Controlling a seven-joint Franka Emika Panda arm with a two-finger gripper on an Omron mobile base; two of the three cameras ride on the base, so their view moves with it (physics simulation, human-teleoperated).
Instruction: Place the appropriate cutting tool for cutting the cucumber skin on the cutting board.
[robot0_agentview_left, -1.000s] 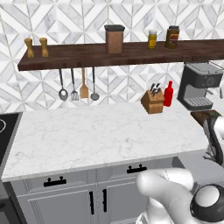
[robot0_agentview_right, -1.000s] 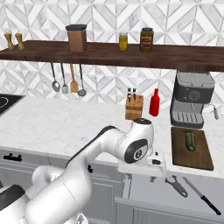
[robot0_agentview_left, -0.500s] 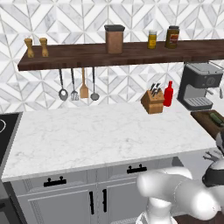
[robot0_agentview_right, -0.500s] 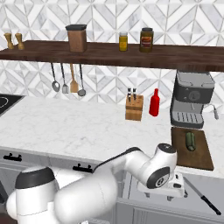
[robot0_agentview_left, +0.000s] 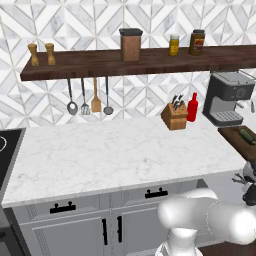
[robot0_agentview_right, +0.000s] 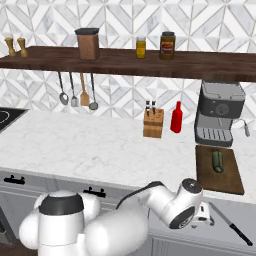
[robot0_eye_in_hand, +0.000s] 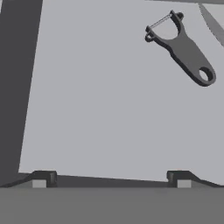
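While reaching low into an open drawer under the counter's right end, points the gripper down at the pale drawer floor. Jaws spread wide apart, nothing between them, one fingertip at each lower side of the hand view. Lying flat on the drawer floor, up and to the right in that view: a dark Y-shaped peeler, blade end toward the top left, handle hole toward the lower right, well clear of both fingertips. At the view's top right corner, a sliver of grey blade, cut off by the frame. In the right base view, a knife with a black handle in the same drawer, just right of the hand; peeler itself hidden there behind the wrist.

On the counter above, near the right end: the cutting board, dark brown, directly in front of the coffee machine. Resting on the board's far half, the cucumber, lengthwise front to back. Further left, against the wall, a knife block with a red bottle just beside it.
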